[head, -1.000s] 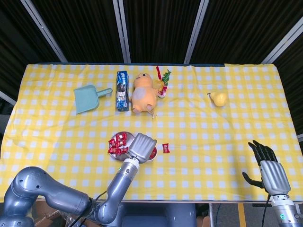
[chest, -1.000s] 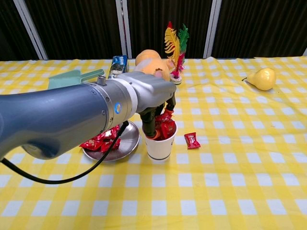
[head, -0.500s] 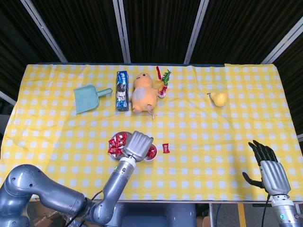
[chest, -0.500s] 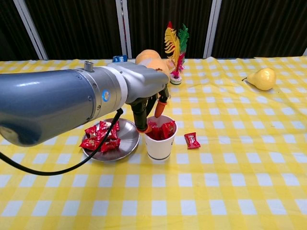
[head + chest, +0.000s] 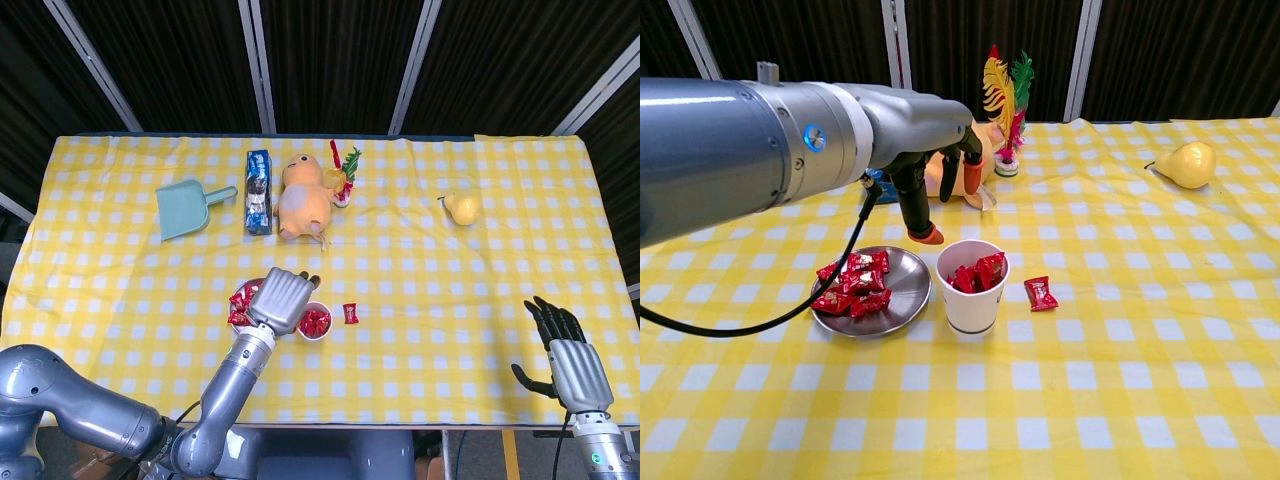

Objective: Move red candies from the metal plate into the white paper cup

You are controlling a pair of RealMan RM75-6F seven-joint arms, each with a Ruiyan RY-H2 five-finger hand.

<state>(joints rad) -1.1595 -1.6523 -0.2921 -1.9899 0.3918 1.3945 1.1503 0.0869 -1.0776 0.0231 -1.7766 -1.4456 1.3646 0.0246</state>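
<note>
The yellow-checked tabletop [image 5: 1120,400] is carrying everything. The left robot hand [image 5: 930,165] is hovering above the metal plate [image 5: 902,300], fingers spread and holding nothing. The right robot hand [image 5: 568,362] is sitting apart, fingers apart, empty. The white paper cup [image 5: 972,300] is standing just beside the plate, holding red candies [image 5: 975,274]; more candies [image 5: 852,288] are lying on the plate, and one loose candy [image 5: 1040,292] is lying near the cup.

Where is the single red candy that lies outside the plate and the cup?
In both views the stray candy lies on the tablecloth just to the right of the cup, apart from it, on the side away from the plate.
</note>
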